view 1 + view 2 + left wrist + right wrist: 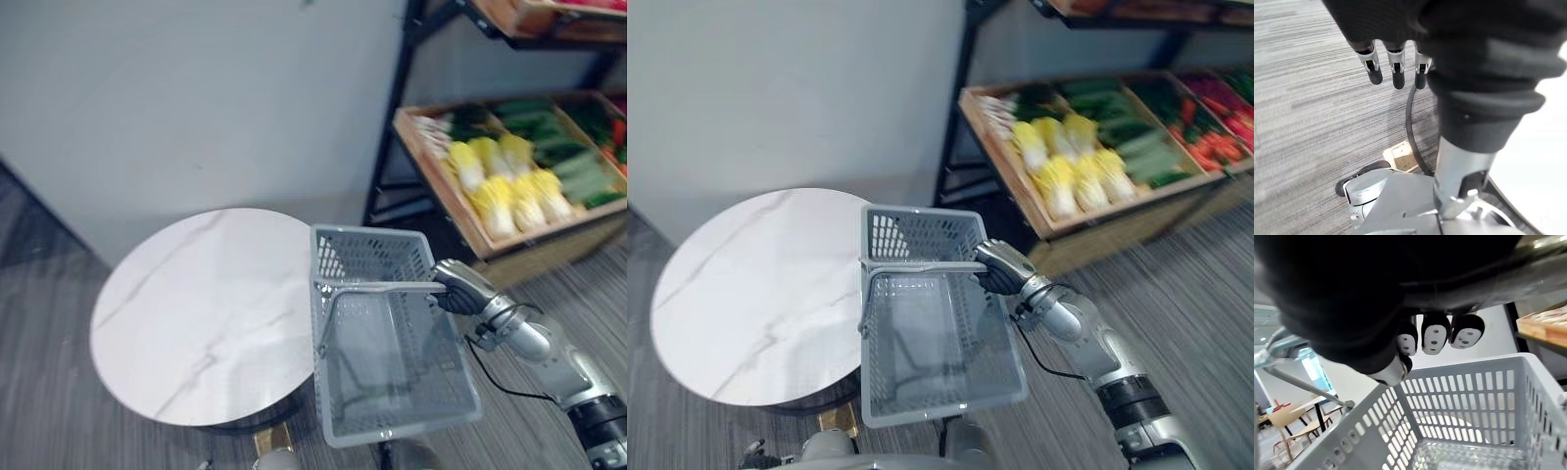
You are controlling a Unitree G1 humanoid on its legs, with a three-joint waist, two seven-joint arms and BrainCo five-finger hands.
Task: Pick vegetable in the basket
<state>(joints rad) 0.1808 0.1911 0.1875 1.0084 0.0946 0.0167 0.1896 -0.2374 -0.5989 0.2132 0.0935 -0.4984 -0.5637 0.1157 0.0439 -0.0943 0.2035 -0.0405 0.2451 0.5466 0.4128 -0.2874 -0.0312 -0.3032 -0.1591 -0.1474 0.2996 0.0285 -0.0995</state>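
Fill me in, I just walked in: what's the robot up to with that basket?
The robot's right hand is curled round the wire handle of a grey plastic basket, which hangs beside the round marble table and looks empty. Its left hand hangs open over the floor. Chinese cabbages lie in a wooden crate ahead, none picked yet.

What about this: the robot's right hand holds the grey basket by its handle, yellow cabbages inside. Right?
No: the right hand holds the grey basket by its handle, but it is empty, as the left eye view shows; the cabbages lie on the shelf.
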